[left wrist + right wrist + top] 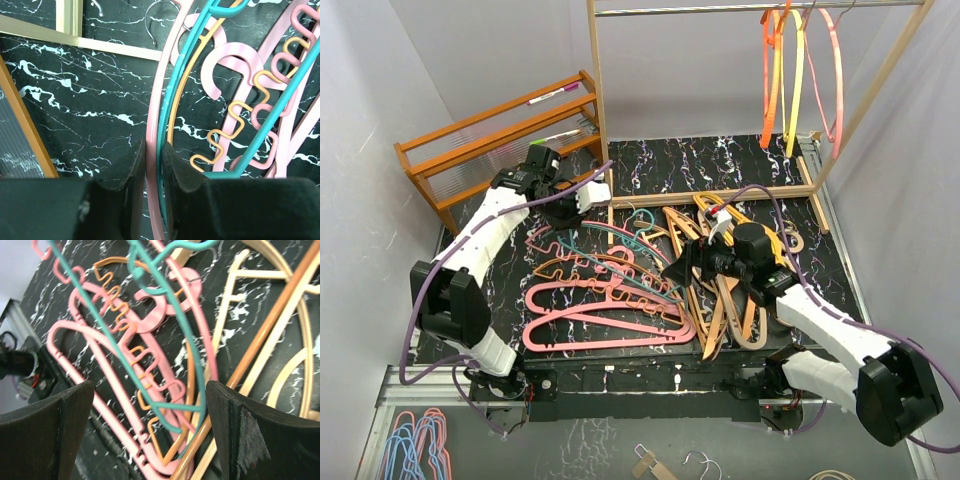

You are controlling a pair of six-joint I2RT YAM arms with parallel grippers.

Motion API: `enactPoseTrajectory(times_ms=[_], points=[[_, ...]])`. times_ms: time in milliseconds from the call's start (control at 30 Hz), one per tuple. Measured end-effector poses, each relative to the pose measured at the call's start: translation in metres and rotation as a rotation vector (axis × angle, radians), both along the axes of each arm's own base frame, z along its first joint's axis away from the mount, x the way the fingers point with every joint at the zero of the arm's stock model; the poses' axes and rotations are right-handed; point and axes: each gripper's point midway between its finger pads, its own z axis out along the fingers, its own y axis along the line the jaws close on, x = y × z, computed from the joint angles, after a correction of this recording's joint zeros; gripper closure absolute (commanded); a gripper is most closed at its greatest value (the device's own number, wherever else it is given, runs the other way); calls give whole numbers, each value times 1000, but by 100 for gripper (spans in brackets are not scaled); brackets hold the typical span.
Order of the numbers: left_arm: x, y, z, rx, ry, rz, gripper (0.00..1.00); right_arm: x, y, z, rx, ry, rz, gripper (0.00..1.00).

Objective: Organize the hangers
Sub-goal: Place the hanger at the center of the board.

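**A:** What is the left gripper (153,162) doing?

**B:** It is pinching the thin bar of a pink hanger (152,120), with its fingers nearly together around it. A teal hanger (161,130) is running through the same gap. I cannot say for sure whether it is being squeezed too or only lying alongside.

**A:** And the other arm?

**B:** The right gripper (150,432) is hanging spread wide and carrying nothing. It is hovering over the middle of the pile (605,300), above wavy pink, teal and orange bars, with tan wooden hangers (280,340) lying to one side.

**A:** Which way is the pink hanger lying from the left fingers?

**B:** Its bar is running lengthwise through the fingers, then curving off toward the robot's right. The rest of it is lying there, tangled in the heap on the table (720,170). So the bulk is sitting beside the grip, not under it.

**A:** Where is it heading, do you think?

**B:** Probably the rail (720,8), where a few hung hangers (790,70) are dangling at the far right. That is well apart from the left gripper, across the whole pile, and the right arm is sitting nearer. I am guessing any lift is going to drag the teal one along.
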Motion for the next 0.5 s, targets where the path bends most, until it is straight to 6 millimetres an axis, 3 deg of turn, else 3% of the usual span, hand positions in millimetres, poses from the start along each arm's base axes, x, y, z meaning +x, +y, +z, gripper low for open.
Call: enactPoseTrajectory(times_ms=[33,67,167,200,367,500], points=[[-2,0,2,-4,-1,-2,74,5,0,-3,-5,-6,-17,1],[-3,0,5,-6,-4,-3,57,11,-1,-7,-10,-13,-34,2],[-3,4,5,8,-29,0,23,21,-1,-16,-26,-10,-61,2],[-6,7,0,22,-23,9,6,23,0,-18,-30,-8,-66,1],[-19,18,-22,74,31,28,3,26,0,-20,-32,-12,-72,1],[-20,18,-23,73,41,42,3,28,1,-19,-28,-18,-71,2]])
